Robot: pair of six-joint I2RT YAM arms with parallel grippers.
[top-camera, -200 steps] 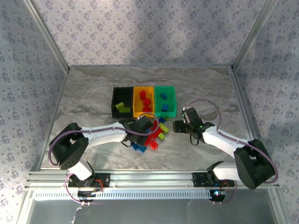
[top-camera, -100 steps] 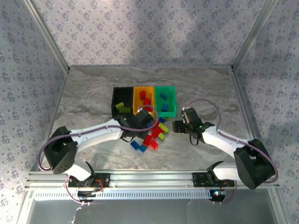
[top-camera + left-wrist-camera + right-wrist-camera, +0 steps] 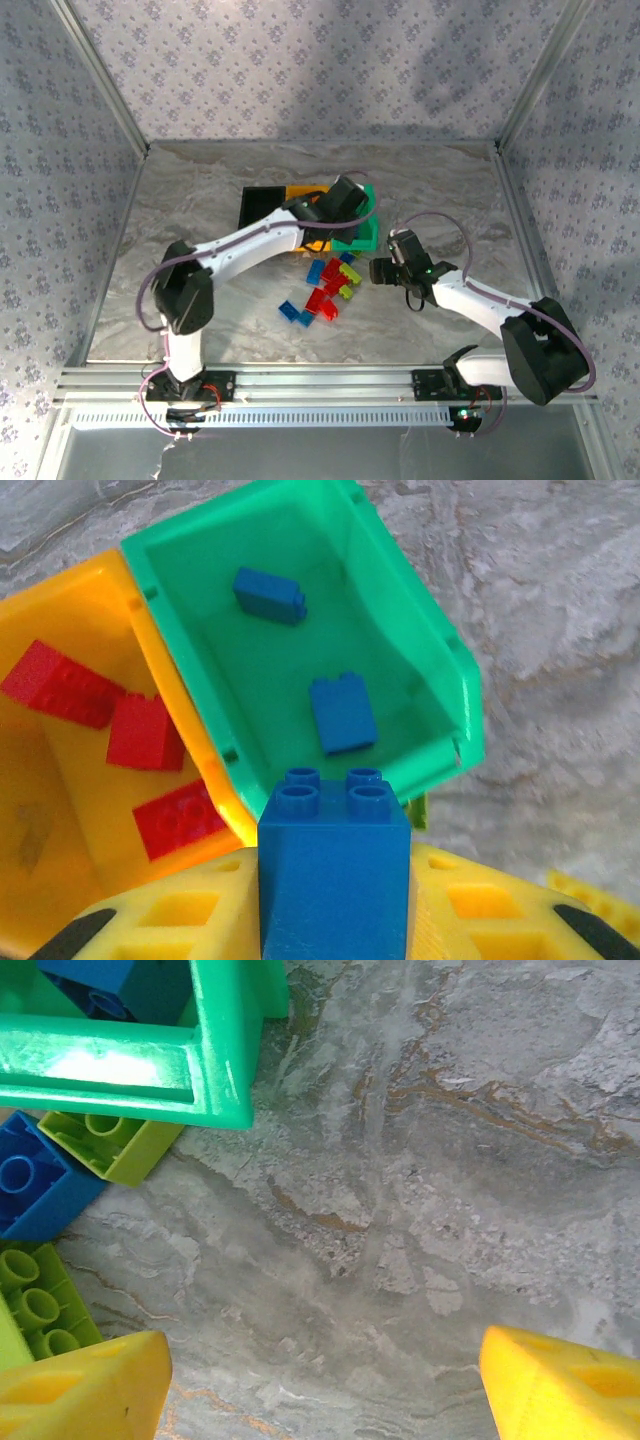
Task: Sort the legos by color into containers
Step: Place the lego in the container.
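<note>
- Stretching diagonally forward, the left gripper (image 3: 345, 197) hangs over the green bin (image 3: 440, 650), fingers clamped on a blue brick (image 3: 334, 880).
- Two other blue legos (image 3: 342, 715) lie inside that bin.
- The right gripper (image 3: 382, 270) hovers low beside the loose bricks (image 3: 325, 295), fingers spread wide and empty.

Three bins stand in a row mid-table (image 3: 200, 220): the left bin (image 3: 262, 200) at 9 o'clock of the middle bin (image 3: 80, 780), the right bin (image 3: 420, 640) at its 3 o'clock. Three bricks (image 3: 145, 732) lie in the middle bin and two bricks (image 3: 342, 715) in the right bin. The left gripper (image 3: 335, 925) hangs over the right bin's near rim, with a held brick (image 3: 333, 865) between its fingers. A loose pile (image 3: 325, 290) lies on the table at 6 o'clock of the bins. The right gripper (image 3: 378, 270) sits just beside the pile, at its 3 o'clock.
</note>
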